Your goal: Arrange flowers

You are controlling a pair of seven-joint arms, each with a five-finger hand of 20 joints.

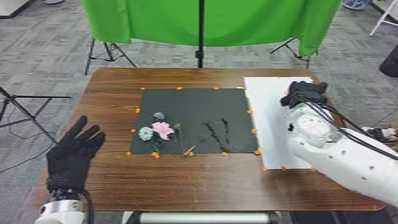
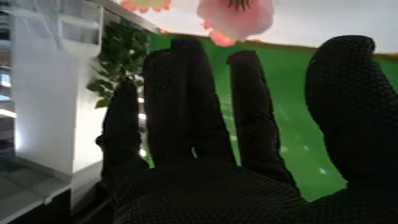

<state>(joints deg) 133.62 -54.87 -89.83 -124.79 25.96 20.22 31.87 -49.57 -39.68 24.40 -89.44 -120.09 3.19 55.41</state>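
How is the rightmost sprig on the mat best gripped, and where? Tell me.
Probably pinch the sprig at mid-length, from its right: it lies thin and lengthwise, with bare mat on that side and another sprig close on its left.

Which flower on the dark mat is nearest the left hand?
The pale blue flower; the pink flower, to its right, and the small grey-blue flower lie farther off.

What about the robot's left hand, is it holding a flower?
No, the left hand is empty, its fingers straight, left of the dark mat.
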